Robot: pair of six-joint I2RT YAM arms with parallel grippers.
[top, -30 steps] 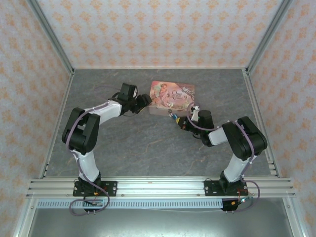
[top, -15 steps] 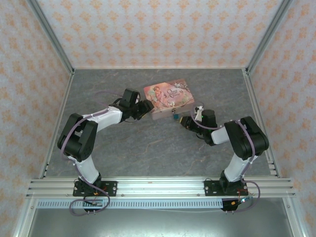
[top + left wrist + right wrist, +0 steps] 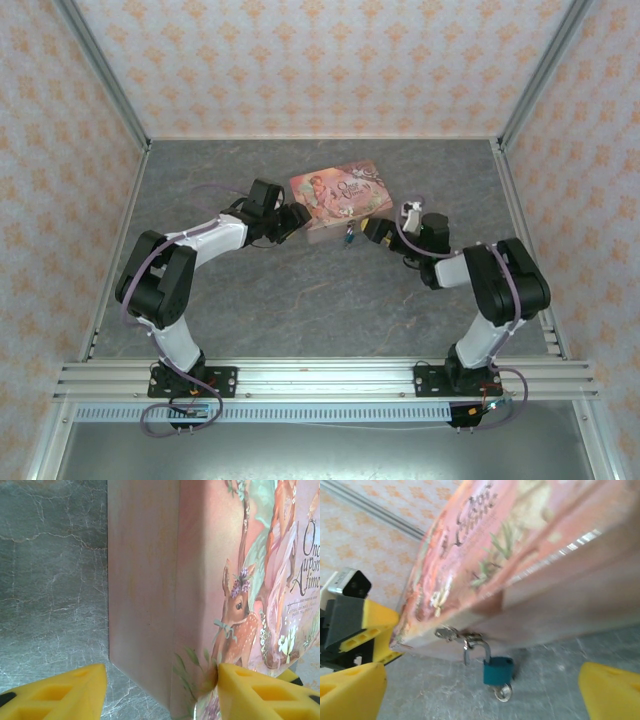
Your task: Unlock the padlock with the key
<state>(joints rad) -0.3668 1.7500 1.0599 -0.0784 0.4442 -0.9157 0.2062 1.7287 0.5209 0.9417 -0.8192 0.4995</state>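
Changed, right side: a second ago my right jaws were pinched together at the padlock (image 3: 498,670). Now they stand wide apart with nothing between them, drawn back just right of the near edge of the pink tin (image 3: 340,193).
Changed, tin: it has turned a little, its right end now lying farther back, and my left arm (image 3: 215,235) has swung nearer along with it.
Unchanged: my left jaws stay clamped on the tin's near left corner.
Padlock now: it hangs from the hasp (image 3: 451,633) on the tin's front wall, free of my grip and low over the grey surface (image 3: 300,300). I cannot tell whether it touches the surface.
Key: a small silvery piece sits under the padlock's body, which I take for the key (image 3: 503,693).
Count: two arms, two pairs of jaws, one tin, one hasp, one padlock, one key.
Top view: gives the whole layout, with an arm on each side of the tin and the padlock a blue speck at the tin's near edge.
Left wrist view: my yellow fingers (image 3: 60,690) sit either side of the tin's corner. The lid shows a fawn and "Once upon a time" lettering.
Right wrist view: the shackle passes through the hasp above the teal body, and my yellow fingers (image 3: 350,692) stand far out to each side. I cannot tell whether the shackle is sprung.
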